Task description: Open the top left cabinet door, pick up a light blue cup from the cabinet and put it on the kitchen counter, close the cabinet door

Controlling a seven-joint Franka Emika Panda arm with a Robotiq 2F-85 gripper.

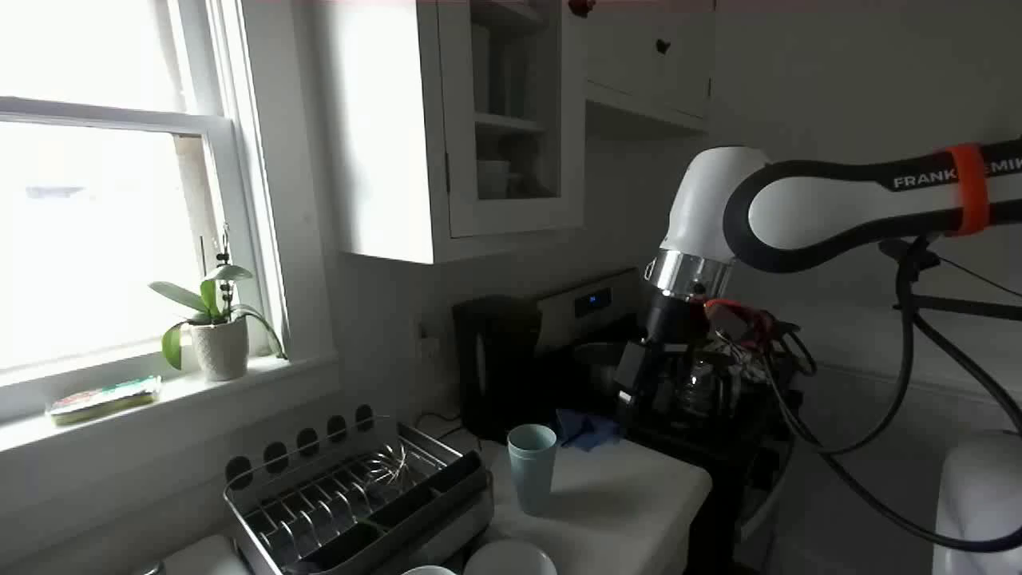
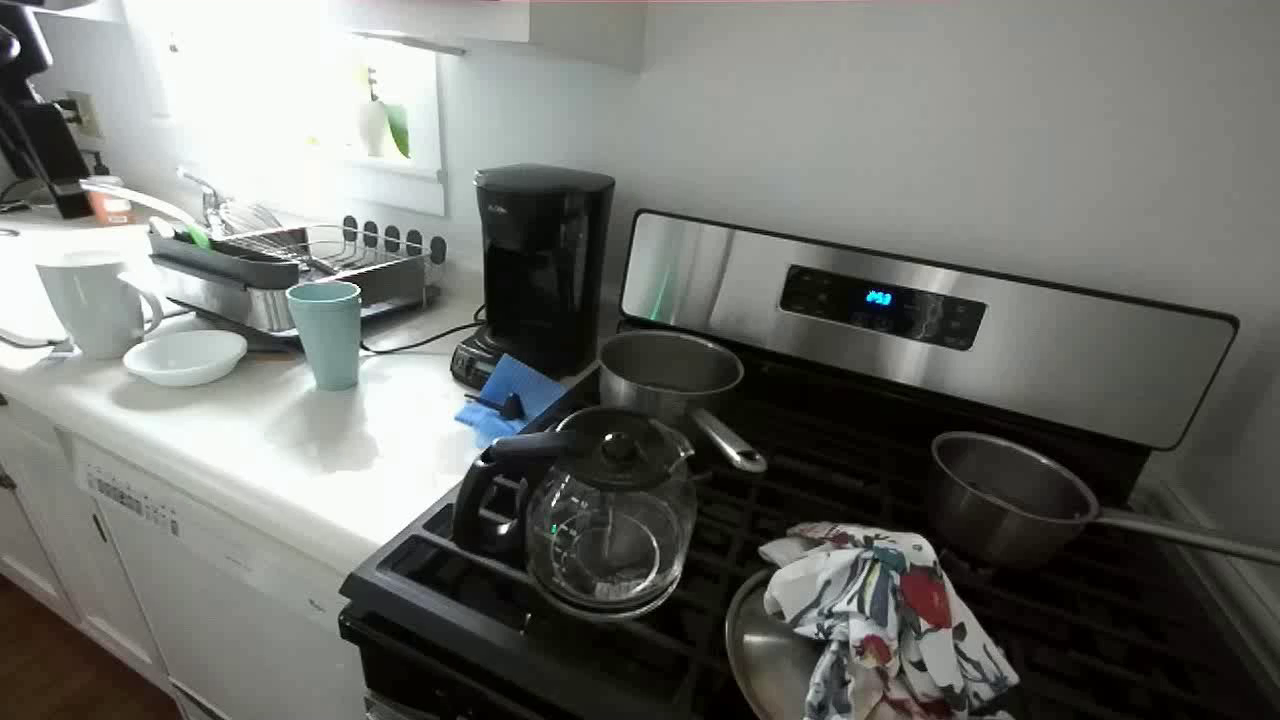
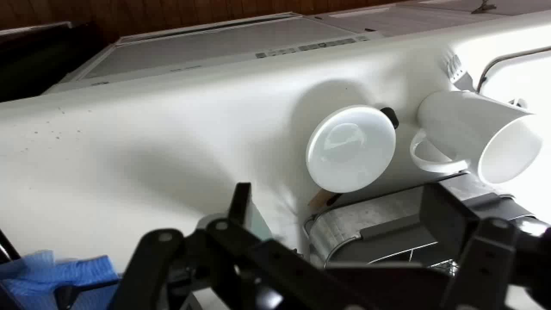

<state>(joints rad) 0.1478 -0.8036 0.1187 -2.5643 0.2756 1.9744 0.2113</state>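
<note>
Cabinet (image 1: 383,128) shelves hold pale dishware (image 1: 493,179); top left cabinet door (image 1: 515,214) is closed. Light blue cup (image 2: 326,345) stands upright on white kitchen counter (image 2: 375,445), between white bowl (image 2: 185,362) and coffee maker (image 2: 540,260). Dish rack (image 2: 232,298) contains a whisk (image 2: 258,228). Gripper (image 3: 342,196) fingers are spread wide; one partly hides the cup in the wrist view. Bright window (image 1: 88,263) is near cabinet.

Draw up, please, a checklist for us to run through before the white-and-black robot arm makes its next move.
1. Black two-fingered gripper open and empty: ok in the wrist view.
2. White-framed, clear-glass cabinet door closed: ok, it looks flush.
3. Light blue, tapered cup upright on the glossy white countertop: ok.
4. Another such cup in the white wall-hung cabinet: cannot tell, too dim behind the pane.
5. Door within the wrist view: not ok, that camera shows the countertop.
</note>
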